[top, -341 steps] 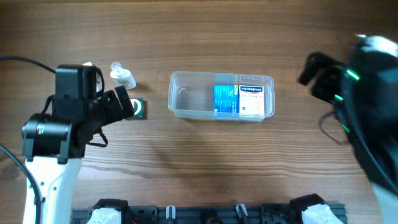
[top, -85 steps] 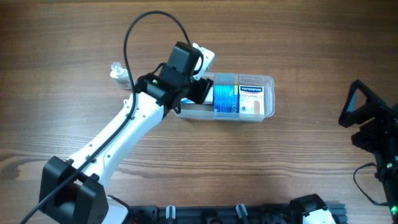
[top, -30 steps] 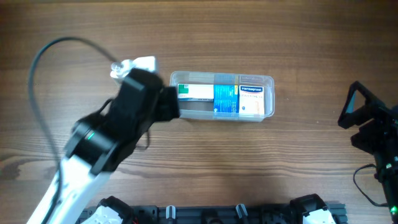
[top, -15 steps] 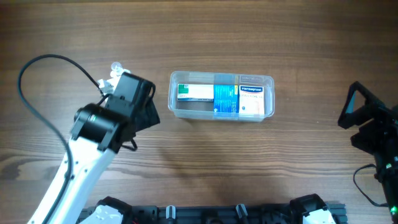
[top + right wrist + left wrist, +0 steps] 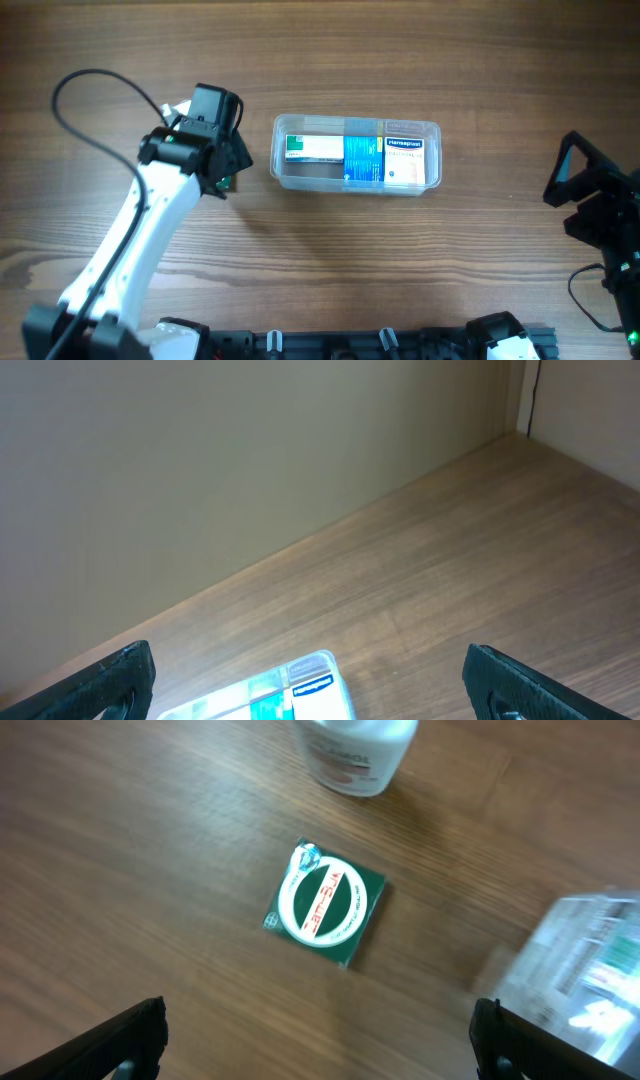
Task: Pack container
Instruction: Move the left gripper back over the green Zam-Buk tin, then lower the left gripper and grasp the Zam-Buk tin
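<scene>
left wrist view sets the small green box (image 5: 328,903) flat on the table (image 5: 120,870), centred between the two fingers and a little ahead of them. the left gripper (image 5: 318,1042) should need only to drop and reach forward. its jaws stand wide apart with nothing between them. the box is square and lies slightly askew to the finger line, so it offers no long axis to favour. a small bottle (image 5: 355,750) stands just beyond it, not touching. the container (image 5: 278,165) lies near, to the gripper's right, long side across the table, holding a green-and-white box (image 5: 315,148), a blue box (image 5: 362,160) and a white box (image 5: 405,162). the bare floor looks to be along its near left side. the right gripper (image 5: 572,185) hangs wide open and empty, well apart at the table's right, so the left arm is the nearer.
</scene>
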You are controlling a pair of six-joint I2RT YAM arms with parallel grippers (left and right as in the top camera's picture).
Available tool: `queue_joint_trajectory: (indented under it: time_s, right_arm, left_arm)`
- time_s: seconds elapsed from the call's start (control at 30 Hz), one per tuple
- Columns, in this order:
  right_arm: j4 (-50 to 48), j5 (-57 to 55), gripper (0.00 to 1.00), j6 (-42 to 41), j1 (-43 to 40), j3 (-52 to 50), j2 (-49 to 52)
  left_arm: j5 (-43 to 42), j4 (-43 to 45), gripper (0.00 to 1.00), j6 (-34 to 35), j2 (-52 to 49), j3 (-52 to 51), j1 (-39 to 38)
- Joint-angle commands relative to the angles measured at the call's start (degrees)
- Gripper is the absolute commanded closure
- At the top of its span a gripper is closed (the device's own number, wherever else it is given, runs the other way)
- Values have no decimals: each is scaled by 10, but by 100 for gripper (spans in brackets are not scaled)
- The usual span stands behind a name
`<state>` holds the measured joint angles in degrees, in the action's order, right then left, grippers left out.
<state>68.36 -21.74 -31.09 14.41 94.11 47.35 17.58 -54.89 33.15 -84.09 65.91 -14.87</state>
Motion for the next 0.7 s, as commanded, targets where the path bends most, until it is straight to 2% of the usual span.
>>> queue_joint_trajectory:
  time_s: [0.0,0.2,0.43,0.67]
  right_arm:
    - [-1,-9,0,-6,-1,-1,0]
    - [-1,-9,0,-6,-1,-1,0]
    - [-1,-9,0,-6,-1,-1,0]
    - [-1,-9,0,-6,-1,-1,0]
  left_arm:
    - [-11,26,1,-61,-66,-22,7]
    - [-12,69,6,-120,-137,-22,12]
    - [-12,101,6,-145,-182,-22,42]
    - [-68,134,7,-219,-214,-22,45]
